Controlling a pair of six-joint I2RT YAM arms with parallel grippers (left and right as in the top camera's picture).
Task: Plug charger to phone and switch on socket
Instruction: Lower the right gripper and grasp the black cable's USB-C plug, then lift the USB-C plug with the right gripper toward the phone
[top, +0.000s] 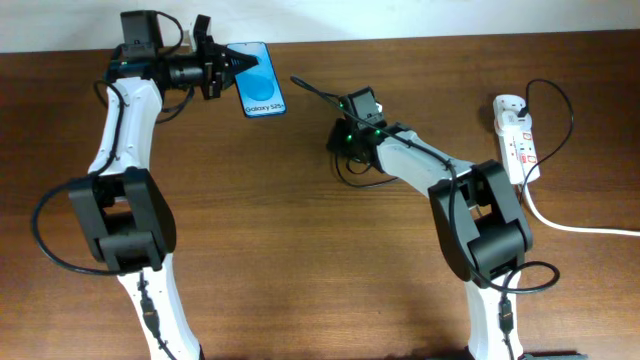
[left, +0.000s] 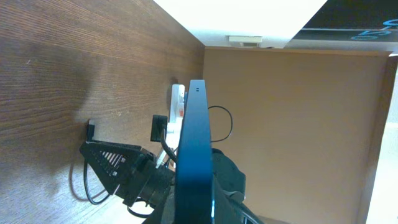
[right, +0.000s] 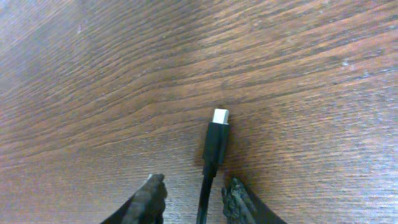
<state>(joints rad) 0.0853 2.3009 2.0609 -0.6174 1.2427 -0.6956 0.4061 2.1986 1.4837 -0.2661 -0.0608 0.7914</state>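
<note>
- Overhead: the left gripper (top: 228, 66) is covering the phone (top: 260, 82) along its left edge, so the contact is getting lost in black-on-black.
- Left wrist: the phone is showing edge-on only, with the screen facing away. The frame bottom is cutting it off, and it's blocking part of the socket (left: 176, 102).
- Right wrist: the frame bottom is cropping the right gripper (right: 194, 200) down to two fingertips (right: 149, 200). The cable (right: 212, 146) is running out of shot between them.
- Overhead: the right arm (top: 410, 152) is hiding the cable's middle stretch.
- Overhead: the socket switches (top: 520, 145) are reading too small to tell on from off.
</note>
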